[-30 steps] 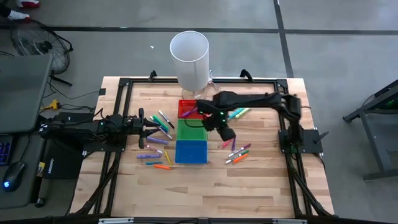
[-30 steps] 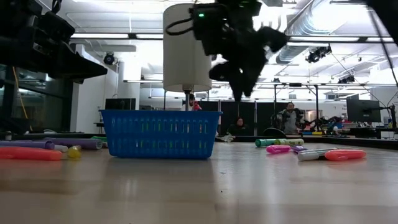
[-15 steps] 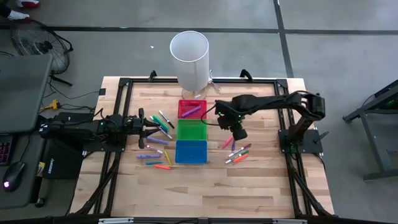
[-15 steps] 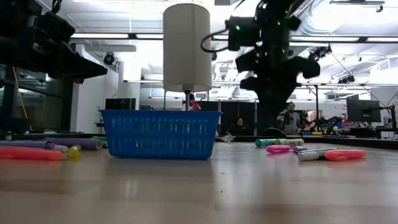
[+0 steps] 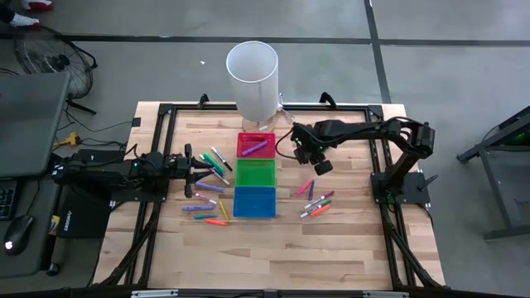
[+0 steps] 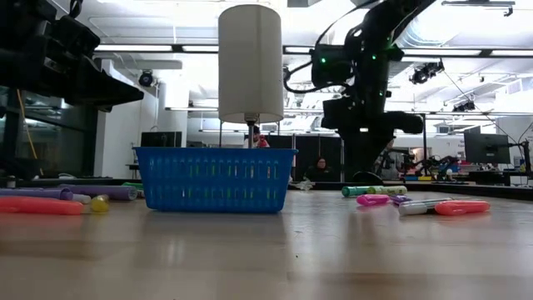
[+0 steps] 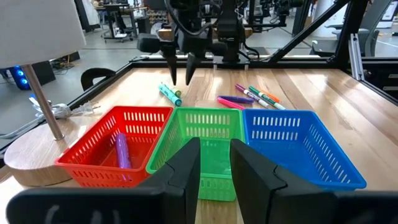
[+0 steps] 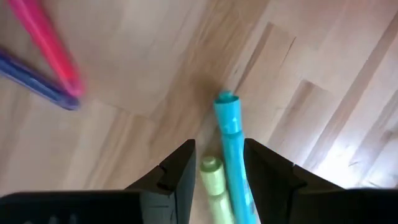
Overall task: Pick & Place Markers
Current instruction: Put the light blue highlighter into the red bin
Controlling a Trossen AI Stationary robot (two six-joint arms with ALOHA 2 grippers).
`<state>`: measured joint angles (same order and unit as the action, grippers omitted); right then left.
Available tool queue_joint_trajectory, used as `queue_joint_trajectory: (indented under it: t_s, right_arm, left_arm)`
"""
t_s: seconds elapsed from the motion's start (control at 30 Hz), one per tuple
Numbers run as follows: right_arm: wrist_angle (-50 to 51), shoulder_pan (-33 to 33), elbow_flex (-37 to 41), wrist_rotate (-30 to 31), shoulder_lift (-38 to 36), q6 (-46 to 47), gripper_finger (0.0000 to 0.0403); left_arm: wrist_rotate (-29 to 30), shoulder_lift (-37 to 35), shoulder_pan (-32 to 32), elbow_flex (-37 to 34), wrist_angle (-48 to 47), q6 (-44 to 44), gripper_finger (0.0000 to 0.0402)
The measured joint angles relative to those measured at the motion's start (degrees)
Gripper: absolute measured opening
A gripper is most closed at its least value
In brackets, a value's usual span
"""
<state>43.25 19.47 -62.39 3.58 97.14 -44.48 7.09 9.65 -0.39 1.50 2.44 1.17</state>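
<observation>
Starting on the left side of the desk (image 5: 348, 240): the left gripper (image 5: 192, 171) is parked high by the loose pile of markers (image 5: 211, 178) there, just waiting. Its jaws sit only a narrow gap apart with nothing between them, and its wrist camera looks across the three bins.

Middle: red bin (image 5: 256, 144), green bin (image 5: 255, 172) and blue bin (image 5: 254, 201) in a row. One purple marker (image 7: 120, 150) already lies in the red bin. The other two look empty as far as I can tell.

Right side is where the action is. The right gripper (image 5: 318, 165) hangs above the desk just right of the bins, jaws spread and empty. Its wrist view looks straight down on a cyan marker (image 8: 231, 146) lying side by side with a light green marker (image 8: 214, 183), both right under the gap between the jaws. A second bunch of markers (image 5: 316, 204) lies a bit nearer the front edge, apart from those two.

So I'd call this the reach-for-the-next-marker step, with lots still left on both sides. Next move: drop straight down and close on just one. Tricky bit is that the cyan and green ones are touching or nearly so, so the jaws would need to centre on one or they'll likely catch both or knock one away
</observation>
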Motion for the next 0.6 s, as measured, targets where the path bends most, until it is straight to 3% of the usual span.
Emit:
queue_joint_trajectory:
  t_s: [0.6]
  right_arm:
    - [-6.7, 3.85, 2.36, -0.7, 5.14, -2.53, 0.0124]
  left_arm:
    - [0.0, 0.02, -0.01, -0.02, 0.0, 0.0, 0.0085]
